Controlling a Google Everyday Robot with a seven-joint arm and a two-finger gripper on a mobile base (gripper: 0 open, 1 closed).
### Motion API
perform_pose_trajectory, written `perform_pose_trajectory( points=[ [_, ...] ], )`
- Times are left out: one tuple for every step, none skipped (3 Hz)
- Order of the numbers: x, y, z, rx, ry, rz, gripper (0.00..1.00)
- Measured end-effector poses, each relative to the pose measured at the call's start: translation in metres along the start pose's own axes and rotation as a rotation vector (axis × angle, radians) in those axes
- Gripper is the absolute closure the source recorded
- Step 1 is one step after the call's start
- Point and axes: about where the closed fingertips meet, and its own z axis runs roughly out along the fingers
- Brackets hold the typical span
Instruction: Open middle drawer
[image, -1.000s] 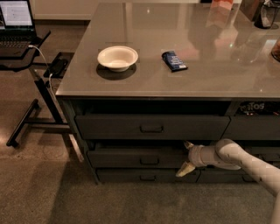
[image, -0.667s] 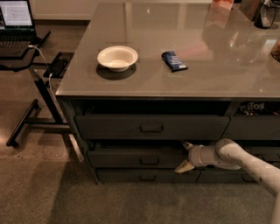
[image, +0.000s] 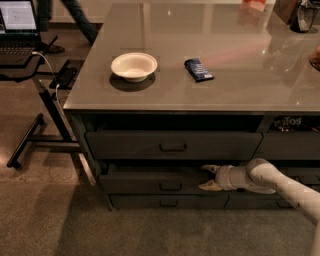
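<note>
Overhead, a glossy grey tabletop (image: 240, 85) fills most of the view, and a brown speckled floor (image: 45, 220) runs below and off toward 9 o'clock. At 10 o'clock one open laptop (image: 17, 22) sits on a black stand (image: 45, 107), and a person's legs (image: 77, 17) show at 11 o'clock.

On the tabletop lie one white bowl (image: 134, 66) and, at its 3 o'clock and apart from it, one blue packet (image: 198, 69).

Under the tabletop edge three drawer fronts are stacked, each with one small loop handle at its centre. The tallest is the top drawer (image: 125, 145), then the middle drawer (image: 135, 183), and the slimmest is the bottom drawer (image: 140, 201).

The middle drawer lies between the other two, its long axis running from 9 to 3 o'clock and its front facing 6 o'clock, toward the camera. A thin paler strip shows along the top of its front. Its handle (image: 170, 186) is bare.

One gripper (image: 210, 178) sits at 3 o'clock of that handle, at the right end of the middle drawer's front. Its white arm (image: 280, 182) comes in from 4 o'clock. The two fingers (image: 209, 187) are spread apart, one above the other, pointing to 9 o'clock. They grasp nothing that can be seen.
</note>
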Motion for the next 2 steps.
perform_pose_trajectory(
  points=[
    [-0.003, -0.0014, -0.0029, 0.0, 0.0, 0.0, 0.89],
    [-0.0115, 0.0029, -0.0099, 0.01, -0.025, 0.035, 1.0]
  ],
)
